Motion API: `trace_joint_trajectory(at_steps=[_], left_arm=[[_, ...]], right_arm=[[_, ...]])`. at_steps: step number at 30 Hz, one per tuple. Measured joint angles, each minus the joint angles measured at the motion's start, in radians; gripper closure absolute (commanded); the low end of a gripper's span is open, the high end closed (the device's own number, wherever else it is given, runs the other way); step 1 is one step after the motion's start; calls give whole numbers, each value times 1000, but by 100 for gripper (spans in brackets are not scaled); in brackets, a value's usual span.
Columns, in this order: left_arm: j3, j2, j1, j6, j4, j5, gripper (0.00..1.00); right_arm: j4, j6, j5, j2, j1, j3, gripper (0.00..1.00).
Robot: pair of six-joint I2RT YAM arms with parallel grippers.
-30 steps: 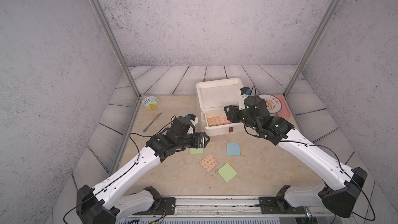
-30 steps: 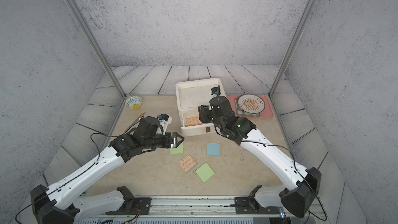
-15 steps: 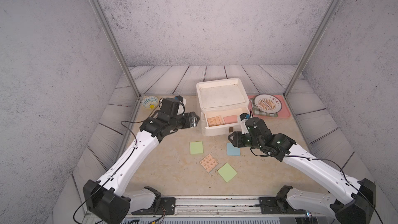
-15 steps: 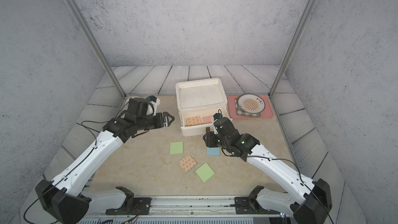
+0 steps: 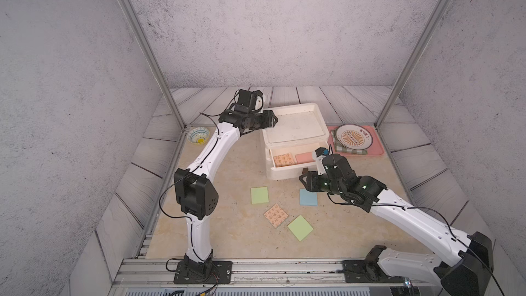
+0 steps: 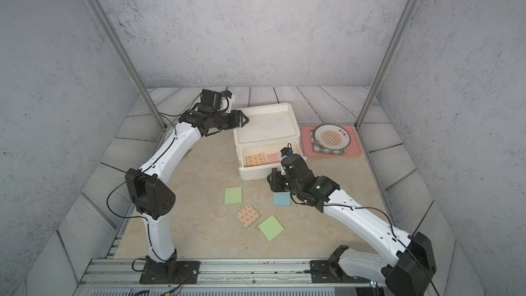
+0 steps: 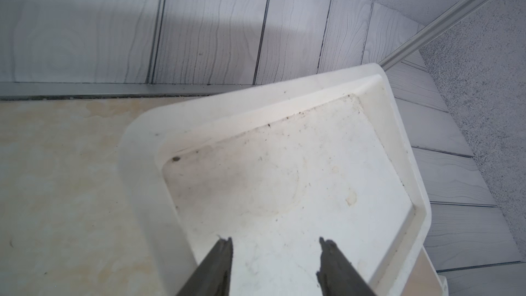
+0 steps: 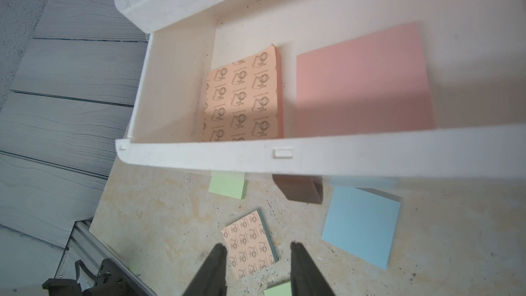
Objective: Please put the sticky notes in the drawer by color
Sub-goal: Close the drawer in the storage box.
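**Sticky notes, six pads.** Dial read in the top views, 12 o'clock toward the back wall.
- Printed peach pad: flat in the open top drawer, on its 9 o'clock side.
- Plain pink pad: in the same drawer on the 3 o'clock side, beside the peach one with a narrow gap. In both top views the right arm's wrist hides its far end.
- Light green pad: on the table, between 7 and 8 o'clock of the drawer front.
- Light blue pad: on the table, between 4 and 5 o'clock of the drawer front.
- Second printed peach pad: on the table at 6 o'clock, turned cornerwise.
- Second light green pad: just beside that peach pad, at its 4 o'clock, also cornerwise.

**Drawer.** White chest with a rimmed lid. The top drawer stands pulled out toward 6 o'clock, with its brown tab handle on the front wall.

**Right gripper.** High over the table between the drawer front and the blue pad, pointing toward 9 o'clock. The jaws are apart with nothing between them.

**Left gripper.** Over the lid's edge between 9 and 10 o'clock. The jaws are apart and hold nothing. Whether the tips touch the lid cannot be told.

**Other items.**
- Pink tray: at 3 o'clock of the chest. It carries a green checked cloth with a plate on top.
- Small patterned bowl: at 9 o'clock of the chest, by the table's edge.
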Motion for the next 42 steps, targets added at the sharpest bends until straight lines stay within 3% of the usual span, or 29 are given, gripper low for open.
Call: trace_joint_trajectory(at_steps=[11, 20, 31, 33, 34, 42], left_arm=[[51, 85, -51, -7, 0, 26, 63], [-41, 61, -53, -8, 111, 37, 65], [-163, -3, -51, -6, 206, 33, 64], [-175, -8, -50, -6, 219, 30, 64], [-181, -11, -50, -6, 225, 29, 64], [-220, -56, -32, 13, 205, 22, 63]], right_arm=[[41, -3, 18, 58, 0, -25, 64], [161, -11, 152, 109, 2, -30, 65], [339, -83, 273, 404, -4, 183, 66], [392, -88, 283, 468, -11, 246, 96], [412, -86, 288, 496, -12, 274, 100], [497, -107, 296, 592, -14, 369, 96]])
